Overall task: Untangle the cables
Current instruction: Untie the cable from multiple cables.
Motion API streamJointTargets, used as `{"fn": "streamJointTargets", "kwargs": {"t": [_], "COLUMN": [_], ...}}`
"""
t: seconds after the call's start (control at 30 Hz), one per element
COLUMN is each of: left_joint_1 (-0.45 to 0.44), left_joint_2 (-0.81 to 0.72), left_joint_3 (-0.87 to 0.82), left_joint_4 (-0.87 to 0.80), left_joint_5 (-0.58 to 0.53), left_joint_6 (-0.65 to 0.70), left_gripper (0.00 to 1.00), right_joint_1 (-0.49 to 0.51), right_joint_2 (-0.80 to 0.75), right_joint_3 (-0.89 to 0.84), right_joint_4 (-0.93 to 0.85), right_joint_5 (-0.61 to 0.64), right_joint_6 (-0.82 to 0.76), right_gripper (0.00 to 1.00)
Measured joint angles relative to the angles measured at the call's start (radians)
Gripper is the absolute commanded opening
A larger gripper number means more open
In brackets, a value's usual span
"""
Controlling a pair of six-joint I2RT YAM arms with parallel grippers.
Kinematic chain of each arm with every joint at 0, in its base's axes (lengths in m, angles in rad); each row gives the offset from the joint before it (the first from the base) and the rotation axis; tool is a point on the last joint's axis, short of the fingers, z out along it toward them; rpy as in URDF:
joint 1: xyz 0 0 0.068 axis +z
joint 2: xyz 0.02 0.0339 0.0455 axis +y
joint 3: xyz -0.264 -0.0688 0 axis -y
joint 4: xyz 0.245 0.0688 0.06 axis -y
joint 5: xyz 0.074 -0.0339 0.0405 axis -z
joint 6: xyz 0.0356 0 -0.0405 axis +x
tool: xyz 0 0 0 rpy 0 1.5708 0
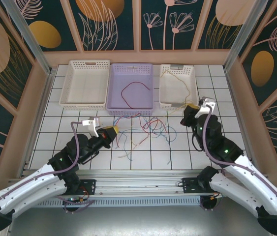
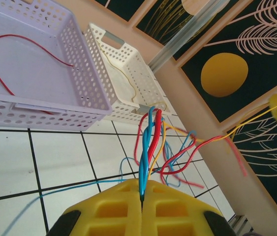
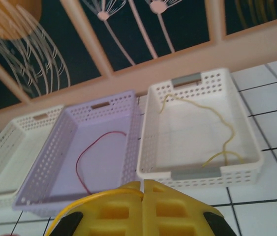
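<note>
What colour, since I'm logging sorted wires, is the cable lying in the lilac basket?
The cable is red, clearest in the left wrist view.

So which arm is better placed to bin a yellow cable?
Probably the right: its tool is shut on a yellow cable, beside the white basket holding another yellow one. The left tool holds the twisted bundle.

Bright, even light from overhead washes the white tiled table point(image 1: 177, 147), leaving only faint, soft shadows beneath the arms point(image 1: 74, 155). The overhead view is crisp. In the left wrist view the cables point(image 2: 148, 142) smear toward the right edge; the right wrist view is soft throughout.
</note>
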Motion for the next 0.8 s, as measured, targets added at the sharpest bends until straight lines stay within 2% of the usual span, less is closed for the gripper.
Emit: {"fn": "streamJointTargets", "kwargs": {"t": [0.3, 0.8], "left_joint_1": [0.0, 0.0], "left_joint_2": [-0.036, -0.006], "left_joint_3": [0.026, 0.12], "left_joint_4": [-0.119, -0.396], "left_joint_5": [-0.074, -0.28], "left_joint_6": [0.001, -0.017], "left_gripper": [0.0, 0.0], "right_joint_1": [-0.072, -0.097], "right_joint_2": [0.021, 0.053], "right_joint_3": [0.19, 0.42], "right_joint_4": [-0.147, -0.309], "right_joint_5": [0.052, 0.167], "right_joint_6": [0.012, 0.018], "right_gripper": [0.0, 0.0]}}
